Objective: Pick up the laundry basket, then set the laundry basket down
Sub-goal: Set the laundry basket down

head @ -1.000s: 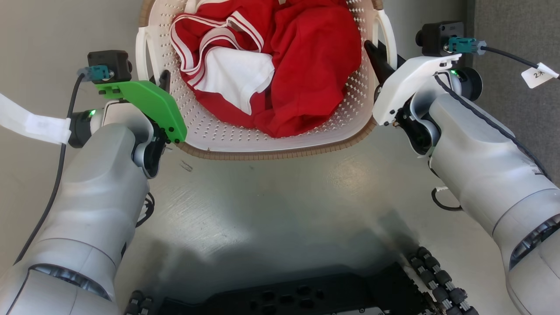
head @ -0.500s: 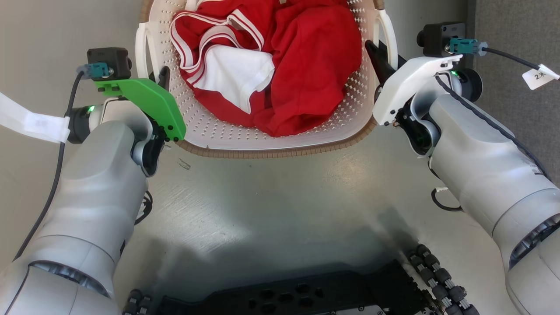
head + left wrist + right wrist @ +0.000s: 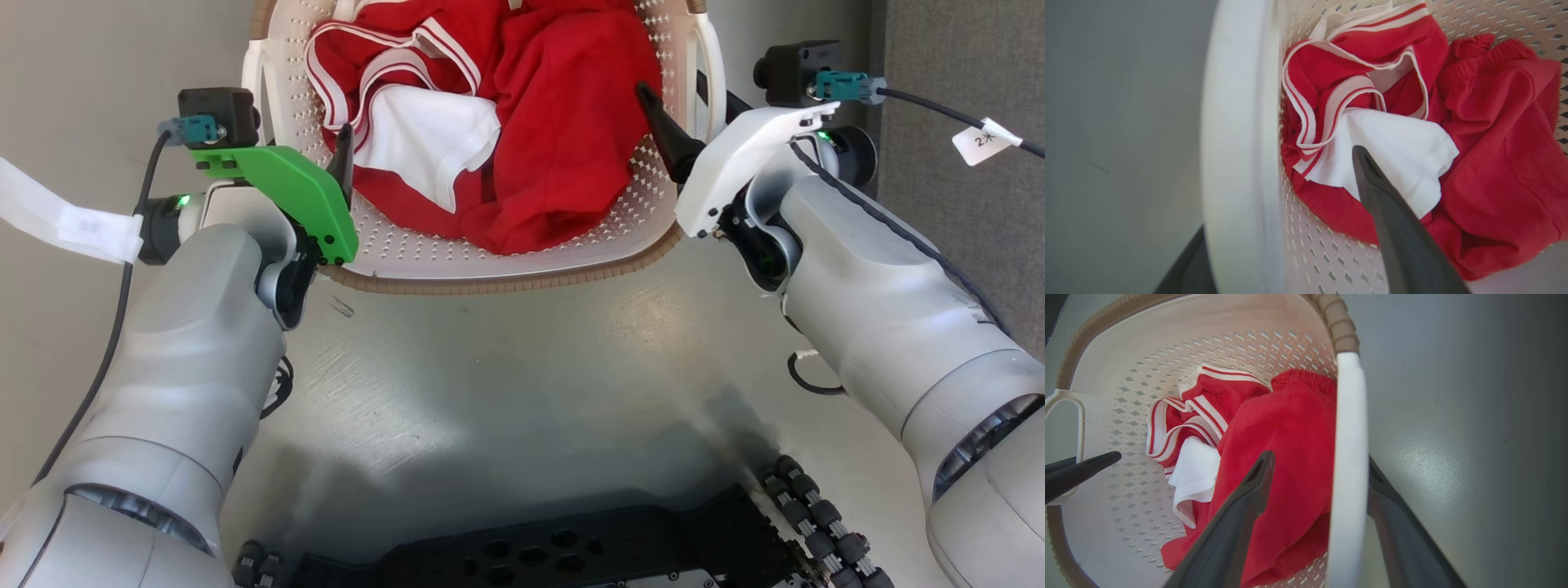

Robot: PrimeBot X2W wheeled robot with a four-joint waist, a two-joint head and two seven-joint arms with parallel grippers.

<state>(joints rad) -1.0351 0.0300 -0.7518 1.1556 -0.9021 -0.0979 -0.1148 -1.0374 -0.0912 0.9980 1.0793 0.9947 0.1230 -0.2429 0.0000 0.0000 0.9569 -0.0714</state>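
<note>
The laundry basket (image 3: pixel 522 263), cream-white and perforated with a brown rim, stands on the grey floor holding red and white clothes (image 3: pixel 506 122). My left gripper (image 3: pixel 300 140) is open astride the left handle (image 3: pixel 252 77). One finger (image 3: pixel 1392 228) is inside the basket over the clothes, the other low outside the handle band (image 3: pixel 1237 143). My right gripper (image 3: pixel 673 86) is open astride the right handle (image 3: pixel 712 65). Its inner finger (image 3: pixel 1241 506) hangs over the red cloth and its outer finger (image 3: pixel 1396 526) is outside the handle (image 3: pixel 1349 457). Neither gripper pinches its handle.
Glossy grey floor (image 3: pixel 506 384) spreads in front of the basket. My dark wheeled base (image 3: pixel 571 555) lies along the bottom edge. A darker grey carpeted strip (image 3: pixel 963 73) runs up the right side. Cables trail from both wrists.
Both grippers have opened off the handles; each inner finger has swung inward over the clothes. The basket sits slightly higher and further left in the picture.
</note>
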